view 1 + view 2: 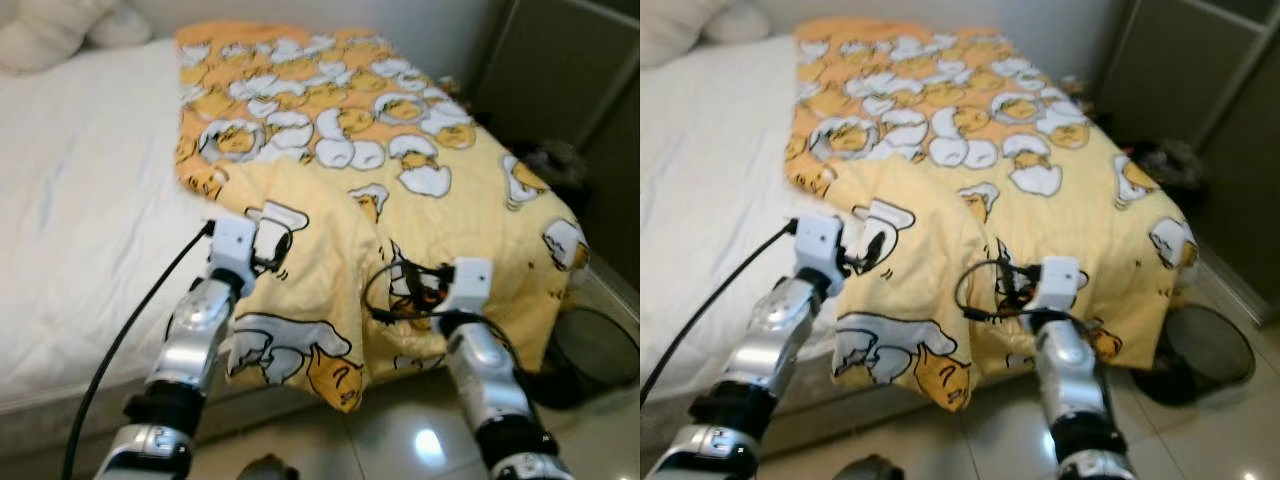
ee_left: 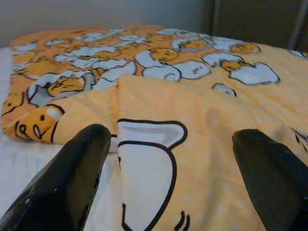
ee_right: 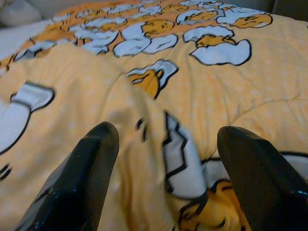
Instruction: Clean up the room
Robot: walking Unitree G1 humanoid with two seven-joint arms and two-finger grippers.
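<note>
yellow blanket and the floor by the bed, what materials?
Yellow blanket: soft padded fabric by the look, matte, printed with cartoon eggs; it creases and drapes over the bed edge. Floor: probably glazed tile or polished stone, glossy, with a bright light reflection and a faint joint line.

A dark wardrobe (image 1: 560, 70) stands past the far corner of the bed, its tall doors edged by pale frames. At its foot lies a dim heap of clutter (image 1: 548, 160), too blurred to tell apart. A round black wire basket (image 1: 598, 350) sits on the glossy pale tiled floor (image 1: 400, 440) just beside the bed's near corner. A plain light wall (image 1: 400, 25) runs behind the bed.
</note>
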